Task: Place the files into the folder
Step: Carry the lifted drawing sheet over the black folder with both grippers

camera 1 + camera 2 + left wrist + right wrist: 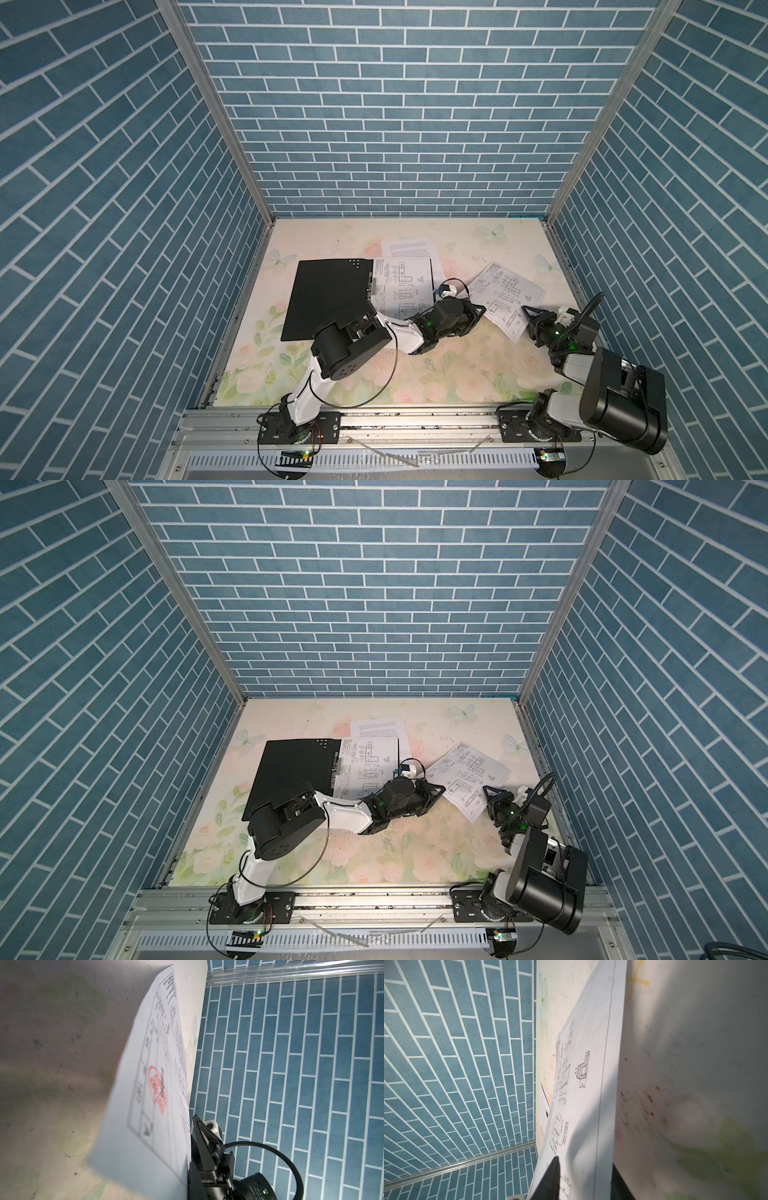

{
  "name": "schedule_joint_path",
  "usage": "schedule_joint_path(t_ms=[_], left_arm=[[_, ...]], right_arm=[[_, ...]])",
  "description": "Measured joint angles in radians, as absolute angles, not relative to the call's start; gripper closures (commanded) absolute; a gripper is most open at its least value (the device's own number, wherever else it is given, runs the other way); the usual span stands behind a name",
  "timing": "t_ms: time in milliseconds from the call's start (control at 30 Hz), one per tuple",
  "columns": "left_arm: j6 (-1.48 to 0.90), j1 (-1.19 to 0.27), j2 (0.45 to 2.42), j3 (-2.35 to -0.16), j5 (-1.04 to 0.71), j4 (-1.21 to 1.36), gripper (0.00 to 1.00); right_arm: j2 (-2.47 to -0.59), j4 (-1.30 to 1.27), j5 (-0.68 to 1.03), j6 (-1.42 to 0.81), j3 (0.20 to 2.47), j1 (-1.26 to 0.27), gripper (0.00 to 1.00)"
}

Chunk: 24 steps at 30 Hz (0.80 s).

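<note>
Right wrist view: the right gripper has its jaws apart with the near edge of the loose drawing sheet between them, one finger on the table side and one above. It isn't clamped yet, as far as I can see. The left gripper is pressed together at the opposite edge of that sheet. In the left wrist view the paper rises right up to the lens, so I read it as pinching the edge, though its own fingers are out of shot. The sheet is to the right of the folder, its near part held up off the table, between the two grippers. The folder is open, black side up, with the other drawing sheet already on its right half. The text sheet is just beyond, its near edge overlapped; I can't tell if it's in or out. Risks: once the right clamps, any pull apart or height mismatch between the arms will crease or tear the paper at a pinch. The right bite looks shallow, on the margin only, so it could slip on the lift. The left arm passes over the filed sheet's near corner, so swinging toward the folder could drag that sheet off. A limp sheet held at two edges will sag and may snag the folder's edge going in.
</note>
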<state>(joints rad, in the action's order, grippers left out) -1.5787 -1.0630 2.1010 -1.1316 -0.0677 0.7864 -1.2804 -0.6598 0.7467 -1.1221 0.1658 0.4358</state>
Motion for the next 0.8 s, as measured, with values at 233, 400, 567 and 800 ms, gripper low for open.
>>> schedule_joint_path(t_ms=[233,400,567,800], left_arm=[[-1.578,-1.063,2.101,-1.118,-0.066,0.793,0.92],[-1.576,-1.063,2.101,-1.114,-0.067,0.792,0.90],[-1.566,-1.063,2.101,-1.114,-0.072,0.792,0.77],[-1.521,-1.051,2.099,-1.115,-0.106,0.750,0.15]], right_arm=[[-1.154,-0.510,0.748,-1.103,0.171,0.436,0.76],[-1.118,-0.382,0.746,-1.068,0.207,0.436,0.93],[-1.118,-0.308,0.747,-1.039,0.236,0.436,1.00],[-1.080,-0.133,0.737,-0.976,0.320,0.436,1.00]])
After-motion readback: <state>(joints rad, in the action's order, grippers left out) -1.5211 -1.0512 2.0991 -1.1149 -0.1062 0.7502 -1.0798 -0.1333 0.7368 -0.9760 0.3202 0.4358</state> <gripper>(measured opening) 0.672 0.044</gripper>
